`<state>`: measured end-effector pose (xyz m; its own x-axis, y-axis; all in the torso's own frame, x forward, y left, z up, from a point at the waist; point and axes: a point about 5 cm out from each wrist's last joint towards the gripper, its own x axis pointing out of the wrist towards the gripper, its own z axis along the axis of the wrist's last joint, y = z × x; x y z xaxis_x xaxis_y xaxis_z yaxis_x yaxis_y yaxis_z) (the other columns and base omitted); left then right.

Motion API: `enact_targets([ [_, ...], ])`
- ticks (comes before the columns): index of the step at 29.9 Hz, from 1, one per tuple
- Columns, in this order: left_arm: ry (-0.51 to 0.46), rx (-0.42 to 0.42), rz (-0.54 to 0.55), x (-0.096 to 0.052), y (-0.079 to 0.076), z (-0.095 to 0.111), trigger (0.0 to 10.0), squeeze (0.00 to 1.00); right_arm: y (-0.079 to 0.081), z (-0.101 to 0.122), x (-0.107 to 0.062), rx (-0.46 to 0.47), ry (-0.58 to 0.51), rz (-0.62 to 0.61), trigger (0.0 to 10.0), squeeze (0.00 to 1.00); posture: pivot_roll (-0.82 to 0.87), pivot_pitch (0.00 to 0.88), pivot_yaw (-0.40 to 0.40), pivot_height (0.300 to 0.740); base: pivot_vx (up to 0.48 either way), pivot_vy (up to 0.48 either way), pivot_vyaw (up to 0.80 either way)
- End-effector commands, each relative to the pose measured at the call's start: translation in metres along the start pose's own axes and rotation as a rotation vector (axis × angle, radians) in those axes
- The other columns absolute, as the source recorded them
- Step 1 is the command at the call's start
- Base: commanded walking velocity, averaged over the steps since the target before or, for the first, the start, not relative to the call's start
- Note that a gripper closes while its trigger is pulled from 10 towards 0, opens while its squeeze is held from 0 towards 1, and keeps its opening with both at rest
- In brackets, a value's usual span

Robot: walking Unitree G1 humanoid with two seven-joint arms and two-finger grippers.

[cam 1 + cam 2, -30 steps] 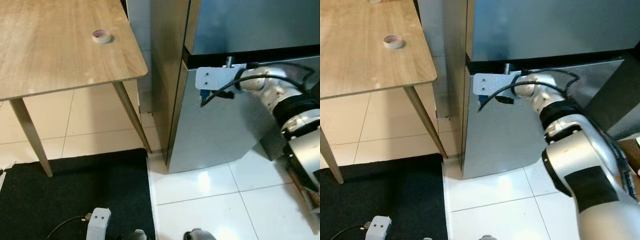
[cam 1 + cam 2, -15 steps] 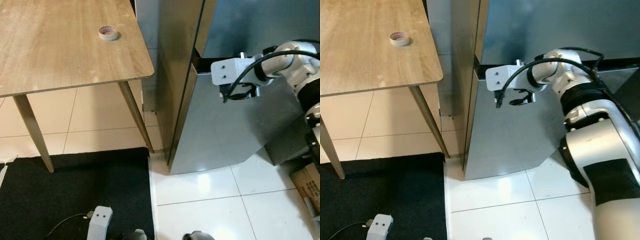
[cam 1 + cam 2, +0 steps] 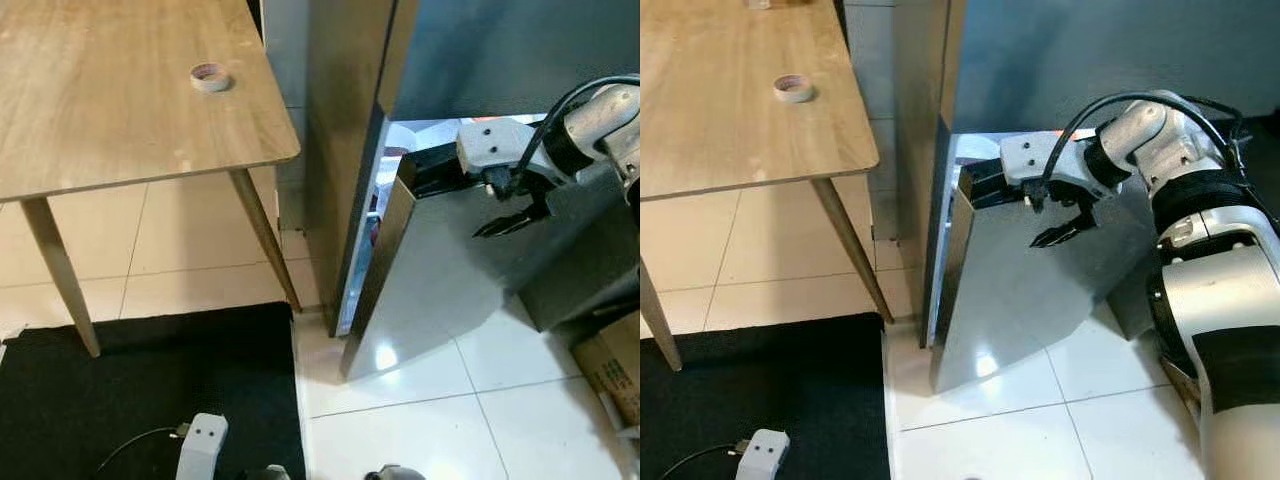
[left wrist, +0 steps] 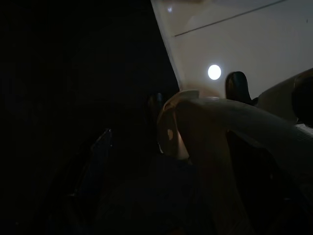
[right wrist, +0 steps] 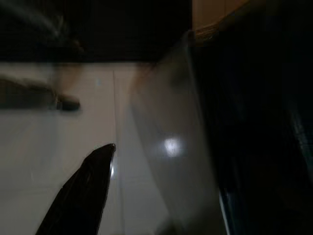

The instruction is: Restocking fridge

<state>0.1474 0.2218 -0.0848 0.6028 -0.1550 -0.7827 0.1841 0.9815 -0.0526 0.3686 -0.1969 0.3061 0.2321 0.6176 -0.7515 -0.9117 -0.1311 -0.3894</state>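
The fridge (image 3: pixel 1040 60) stands right of a wooden table (image 3: pixel 110 90), its lower door (image 3: pixel 1030 290) swung partly ajar with a bright interior showing in the gap. The right gripper (image 3: pixel 1065 228) sits at the door's top edge, one black finger hooked behind it, the other out in front; fingers apart. The left gripper's fingers cannot be made out. A tape roll (image 3: pixel 209 76) lies on the table. No readable writing.

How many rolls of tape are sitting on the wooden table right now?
1. A single roll of tape lies flat near the right edge of the wooden table, the side toward the fridge. The table runs past the frame, so more could be out of view.
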Motion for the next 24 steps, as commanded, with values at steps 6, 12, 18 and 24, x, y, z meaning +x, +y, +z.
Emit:
enact_targets([
  [6, 0.065, -0.01, -0.024, 0.002, -0.013, -0.012, 10.0, 0.0, 0.012, 0.066, -0.022, -0.052, -0.512, 0.07, 10.0, 0.0, 0.0, 0.071, -0.066, 0.74, 0.0, 0.0, 0.0],
  [12, 0.061, -0.014, -0.026, 0.006, -0.015, -0.004, 10.0, 0.0, 0.0, 0.085, -0.033, -0.059, -0.691, 0.028, 10.0, 0.0, 0.01, 0.038, -0.072, 0.74, 0.0, 0.0, 0.0],
  [18, 0.05, -0.027, -0.015, 0.009, -0.016, 0.002, 10.0, 0.0, -0.013, 0.082, -0.012, -0.111, -0.534, -0.011, 10.0, 0.0, 0.01, 0.011, -0.081, 0.74, 0.0, 0.0, 0.0],
  [24, 0.053, -0.043, -0.011, 0.011, -0.019, 0.003, 10.0, 0.0, -0.019, 0.077, 0.015, -0.017, -0.375, -0.08, 0.0, 0.0, 0.01, 0.0, -0.085, 0.74, 0.0, 0.0, 0.0],
])
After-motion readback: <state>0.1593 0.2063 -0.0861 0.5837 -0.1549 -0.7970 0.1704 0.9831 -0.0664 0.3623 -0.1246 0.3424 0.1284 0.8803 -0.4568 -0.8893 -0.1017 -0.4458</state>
